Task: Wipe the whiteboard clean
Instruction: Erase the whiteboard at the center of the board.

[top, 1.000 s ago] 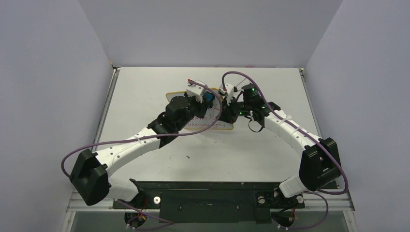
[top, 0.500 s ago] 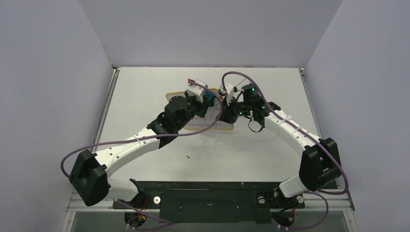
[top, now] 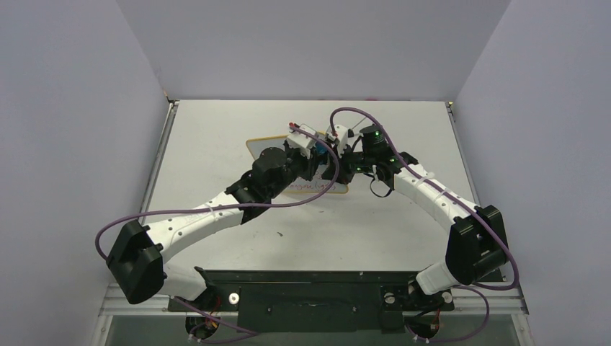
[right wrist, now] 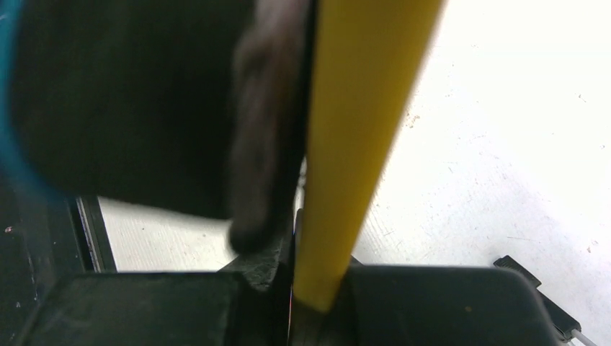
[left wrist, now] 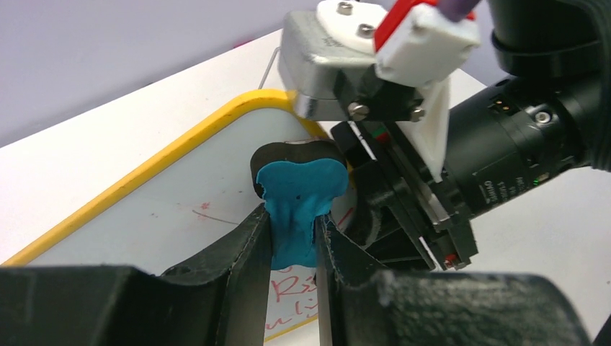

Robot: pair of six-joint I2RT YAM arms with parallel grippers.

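The whiteboard (top: pixel 261 145) is held tilted above the table, white with a yellow frame (left wrist: pixel 169 157), and red handwriting shows along its near part (left wrist: pixel 288 285). My left gripper (left wrist: pixel 294 225) is shut on a blue-and-black eraser block (left wrist: pixel 301 189), which presses on the board close to its right end. From above, the left gripper (top: pixel 311 153) sits over the board's right half. My right gripper (top: pixel 344 161) is shut on the board's right edge. In the right wrist view the yellow frame (right wrist: pixel 360 122) runs down between the jaws of the right gripper (right wrist: pixel 311 268).
The right arm's camera and wrist (left wrist: pixel 504 137) stand right beside the eraser. A purple cable (top: pixel 317 189) loops over the board's near edge. Grey walls enclose the table (top: pixel 216 122) on three sides.
My left gripper has slid the eraser to the right across the board, closer to the right gripper. The right arm holds still.
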